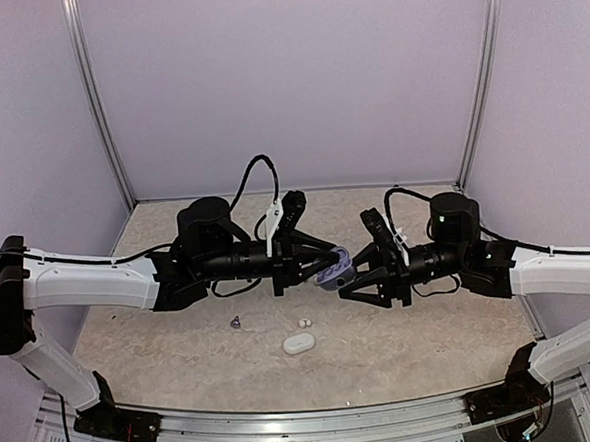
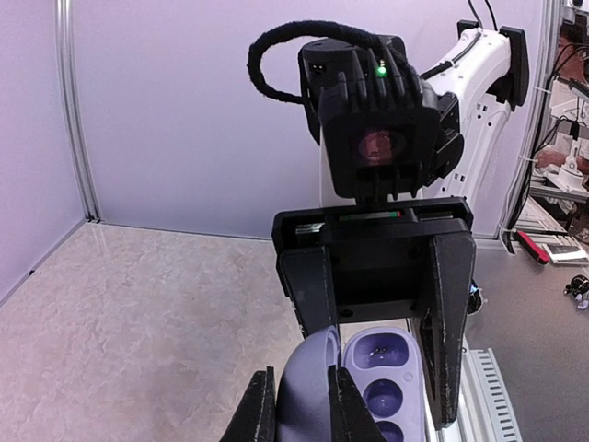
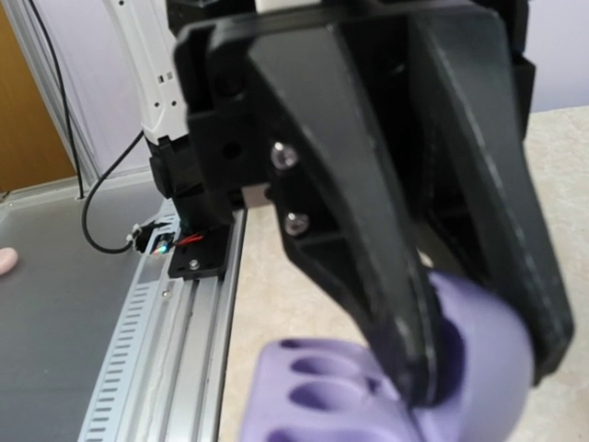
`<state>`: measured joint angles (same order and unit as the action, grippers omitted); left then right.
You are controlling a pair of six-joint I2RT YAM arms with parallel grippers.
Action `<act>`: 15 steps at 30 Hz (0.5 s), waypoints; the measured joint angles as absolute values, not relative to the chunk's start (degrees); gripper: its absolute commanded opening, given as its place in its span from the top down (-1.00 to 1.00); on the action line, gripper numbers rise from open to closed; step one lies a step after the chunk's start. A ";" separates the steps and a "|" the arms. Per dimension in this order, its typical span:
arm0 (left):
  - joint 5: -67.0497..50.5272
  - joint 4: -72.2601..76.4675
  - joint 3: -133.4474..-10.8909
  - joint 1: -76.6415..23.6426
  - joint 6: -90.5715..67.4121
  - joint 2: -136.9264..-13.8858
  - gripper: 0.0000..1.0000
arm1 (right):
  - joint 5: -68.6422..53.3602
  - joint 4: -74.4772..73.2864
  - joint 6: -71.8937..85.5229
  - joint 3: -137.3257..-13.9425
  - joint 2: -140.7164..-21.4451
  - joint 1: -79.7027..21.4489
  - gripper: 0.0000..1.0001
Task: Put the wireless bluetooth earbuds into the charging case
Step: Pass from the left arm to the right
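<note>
An open lavender charging case point(image 1: 335, 269) hangs in the air between my two grippers. My left gripper point(image 2: 302, 405) is shut on its domed lid point(image 2: 308, 368). The base point(image 2: 386, 354) shows empty wells. My right gripper point(image 1: 356, 263) is open, one finger on each side of the case, and shows head-on in the left wrist view point(image 2: 382, 378). In the right wrist view the left gripper's fingers point(image 3: 368, 230) clamp the lid point(image 3: 488, 350) and my own fingers are out of frame. A purple earbud point(image 1: 236, 323) and a cream-white earbud point(image 1: 304, 323) lie on the table.
A closed white case point(image 1: 298, 343) lies on the table below the grippers, near the front. The beige tabletop point(image 1: 162, 339) is walled at the back and sides. An aluminium rail point(image 1: 318, 425) runs along the near edge.
</note>
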<state>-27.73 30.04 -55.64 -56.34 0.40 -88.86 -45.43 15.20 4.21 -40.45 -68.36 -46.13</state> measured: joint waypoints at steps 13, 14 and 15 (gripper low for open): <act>-27.57 30.02 -55.64 -56.86 0.89 -88.86 0.97 | -45.87 16.27 4.64 -40.45 -68.88 -45.80 0.25; -27.57 30.02 -55.64 -56.95 0.97 -88.86 0.97 | -46.06 16.47 4.80 -40.45 -68.88 -45.71 0.30; -27.55 30.02 -55.64 -56.99 1.17 -88.86 0.97 | -46.17 16.62 4.91 -40.45 -68.88 -45.60 0.35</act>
